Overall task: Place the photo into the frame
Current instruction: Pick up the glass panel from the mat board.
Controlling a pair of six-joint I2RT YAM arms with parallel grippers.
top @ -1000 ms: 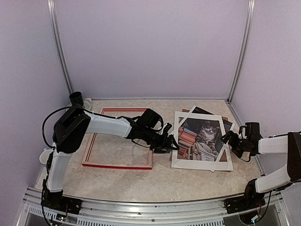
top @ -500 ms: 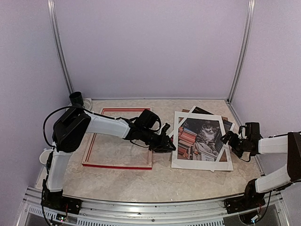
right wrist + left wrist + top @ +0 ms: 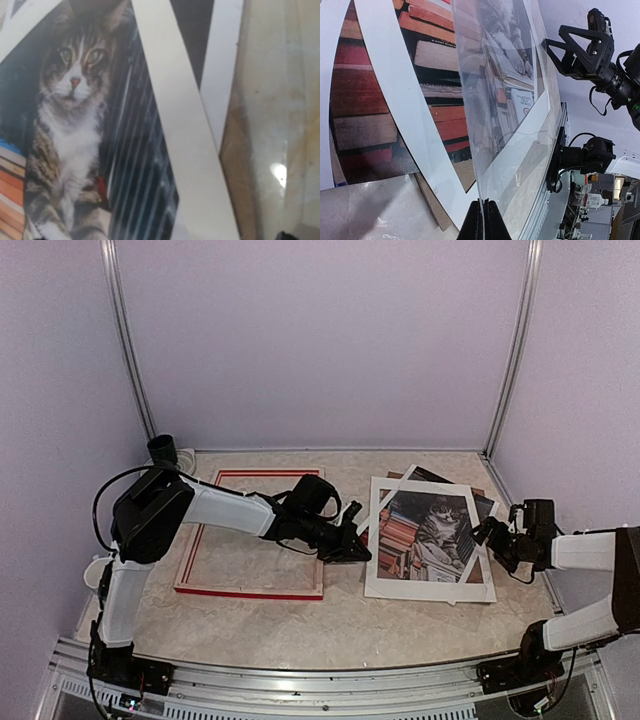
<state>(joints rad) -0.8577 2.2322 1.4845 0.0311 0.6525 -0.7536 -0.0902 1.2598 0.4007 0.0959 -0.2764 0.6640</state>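
The photo (image 3: pixel 440 525) of a grey tabby cat among books lies at the right of the table, under a tilted white mat board (image 3: pixel 430 585). A clear sheet (image 3: pixel 520 125) lies over this stack. My left gripper (image 3: pixel 358 553) is at the stack's left edge, and in the left wrist view it (image 3: pixel 483 220) is shut on the clear sheet's near edge. The frame (image 3: pixel 250 592), red with a pale inside, lies flat to the left under the left arm. My right gripper (image 3: pixel 490 535) stands open at the stack's right edge, and its wrist view shows the photo (image 3: pixel 70 125) close below.
A brown backing board (image 3: pixel 432 200) pokes out from under the mat, and it (image 3: pixel 235 165) shows again on the right side. Lilac walls close in the marble-patterned table (image 3: pixel 340 630). A black cylinder (image 3: pixel 163 450) stands at the back left corner.
The left gripper's jaws have come together on the clear sheet's edge. The right arm has stayed in place.
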